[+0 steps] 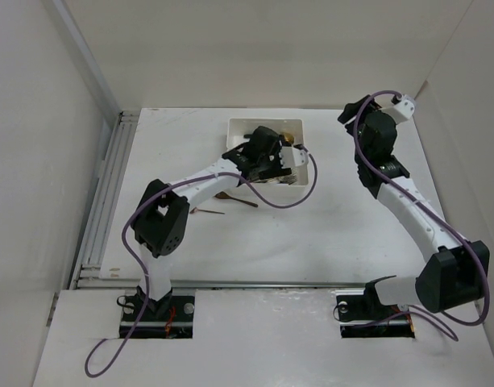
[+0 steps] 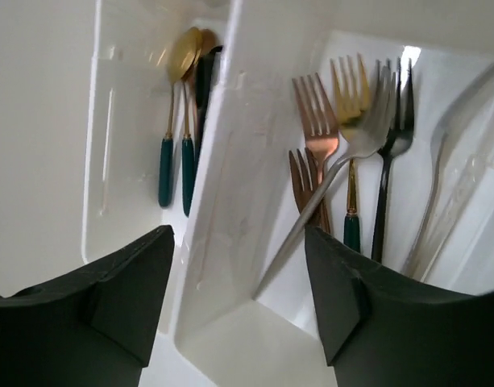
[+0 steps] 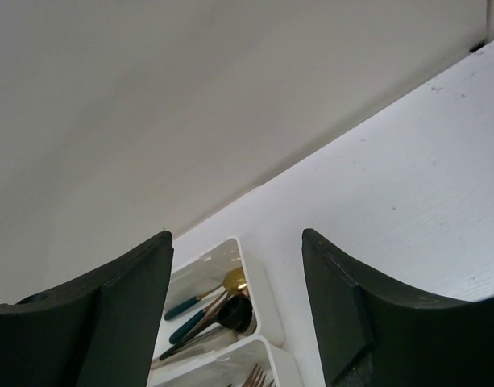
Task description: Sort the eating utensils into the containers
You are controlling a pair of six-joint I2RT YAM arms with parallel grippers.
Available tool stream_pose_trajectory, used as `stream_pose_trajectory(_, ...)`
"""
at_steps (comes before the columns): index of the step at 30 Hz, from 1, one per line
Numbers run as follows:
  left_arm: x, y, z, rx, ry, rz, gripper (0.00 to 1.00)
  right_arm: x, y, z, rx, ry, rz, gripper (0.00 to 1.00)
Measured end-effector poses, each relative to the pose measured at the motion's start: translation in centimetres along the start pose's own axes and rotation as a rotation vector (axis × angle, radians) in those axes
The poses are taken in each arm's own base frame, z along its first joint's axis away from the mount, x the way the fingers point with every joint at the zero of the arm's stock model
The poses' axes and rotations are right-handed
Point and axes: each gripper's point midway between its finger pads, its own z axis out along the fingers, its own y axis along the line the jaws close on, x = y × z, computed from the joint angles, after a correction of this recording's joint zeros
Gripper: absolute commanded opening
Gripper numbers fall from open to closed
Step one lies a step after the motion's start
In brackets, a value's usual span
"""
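Observation:
Two white trays stand side by side at the back middle of the table. The back tray (image 2: 110, 161) holds gold spoons with teal handles (image 2: 176, 105). The front tray (image 2: 255, 145) holds several forks: copper (image 2: 317, 121), gold (image 2: 351, 89), black (image 2: 396, 129). A silver fork (image 2: 343, 161) lies slanted over them, its handle down against the tray wall. My left gripper (image 2: 237, 242) is open and empty just above the trays' near ends (image 1: 263, 153). My right gripper (image 3: 237, 238) is open and empty, raised at the back right (image 1: 353, 109). Two utensils (image 1: 240, 201) (image 1: 208, 211) lie on the table.
The trays also show at the lower left of the right wrist view (image 3: 222, 322). White walls close off the table at the back and both sides. A metal rail (image 1: 105, 201) runs along the left edge. The left arm's cable (image 1: 287, 200) loops over the table.

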Motion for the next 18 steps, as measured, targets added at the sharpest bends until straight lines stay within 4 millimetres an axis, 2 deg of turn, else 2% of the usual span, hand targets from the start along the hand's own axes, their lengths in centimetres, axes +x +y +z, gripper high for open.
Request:
stream_pose_trajectory(2, 0.2, 0.8, -0.4, -0.049, 0.014, -0.079, 0.68, 0.4, 0.1, 0.1, -0.003, 0.009, -0.01, 0.71)
stream_pose_trajectory(4, 0.7, 2.4, -1.3, -0.151, 0.043, -0.212, 0.71, 0.9, 0.5, -0.2, -0.006, 0.015, -0.024, 0.71)
stream_pose_trajectory(7, 2.8, 5.8, -4.3, -0.332, 0.096, -0.502, 0.73, 1.7, 1.8, -1.0, -0.024, 0.023, -0.042, 0.71)
stream_pose_trajectory(10, 7.6, 8.9, -8.6, -0.475, 0.162, -0.861, 0.72, 2.8, 3.3, -2.1, -0.045, 0.035, -0.055, 0.71)
stream_pose_trajectory(12, 11.1, 9.8, -11.1, -0.543, 0.199, -1.096, 0.7, 3.4, 4.1, -2.9, -0.051, 0.037, -0.061, 0.71)
stream_pose_trajectory(15, 16.1, 8.4, -12.7, -0.571, 0.308, -1.368, 0.69, 4.0, 4.6, -3.9, -0.033, 0.029, -0.077, 0.71)
stream_pose_trajectory(18, 19.1, 3.8, -12.1, -0.508, 0.464, -1.529, 0.68, 4.6, 5.2, -5.0, -0.021, 0.02, -0.107, 0.71)
